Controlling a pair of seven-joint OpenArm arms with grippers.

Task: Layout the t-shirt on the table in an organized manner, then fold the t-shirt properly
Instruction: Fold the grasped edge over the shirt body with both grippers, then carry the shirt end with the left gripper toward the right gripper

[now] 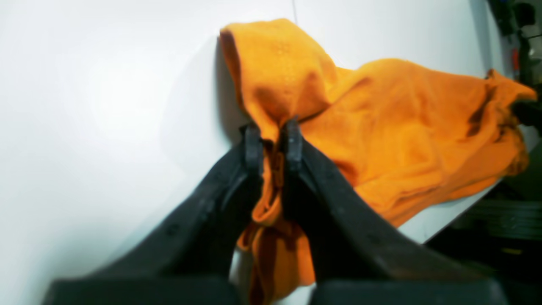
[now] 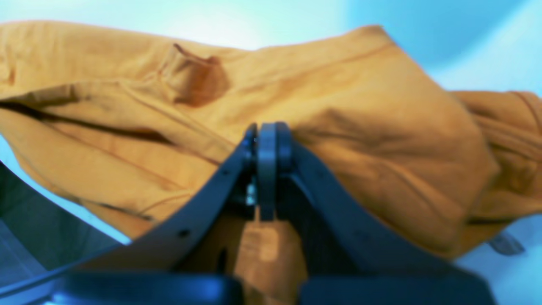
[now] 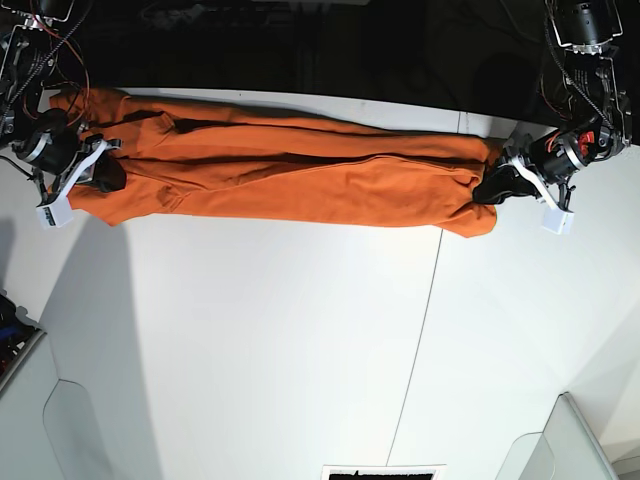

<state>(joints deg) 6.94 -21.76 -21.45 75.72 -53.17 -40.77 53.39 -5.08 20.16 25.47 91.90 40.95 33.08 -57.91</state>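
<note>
The orange t-shirt (image 3: 290, 175) is stretched into a long bunched band along the far edge of the white table (image 3: 300, 340). My left gripper (image 1: 273, 142) is shut on a pinch of the t-shirt (image 1: 381, 127) at its right end in the base view (image 3: 492, 187). My right gripper (image 2: 267, 142) is shut on the t-shirt (image 2: 360, 110) at its left end in the base view (image 3: 110, 178). Both hold the cloth low over the table. The collar and label do not show.
A thin dark seam (image 3: 425, 310) runs across the table from the far edge to the front. The table's far edge (image 3: 300, 95) lies just behind the shirt, with dark space beyond. Grey trays sit at the front corners (image 3: 560, 440).
</note>
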